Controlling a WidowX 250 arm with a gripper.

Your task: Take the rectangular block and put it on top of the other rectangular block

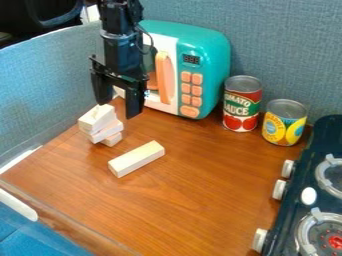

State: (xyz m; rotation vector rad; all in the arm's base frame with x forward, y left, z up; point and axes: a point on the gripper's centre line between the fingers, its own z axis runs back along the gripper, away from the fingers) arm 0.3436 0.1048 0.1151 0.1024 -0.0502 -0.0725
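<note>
The jaws of your gripper [118, 108] hang wide apart at upper left, and the lone rectangular block [137, 158], likely your pick, lies below them and slightly right, long axis slanting lower left to upper right.

- I see a blue-grey, fabric-like wall [274, 45] behind the desk [200, 200].
- On my view's left, a lighter blue panel [47, 85] curves along the side.
- My desk has brown wood grain and a soft sheen.
- Top left looks dark to me.
</note>
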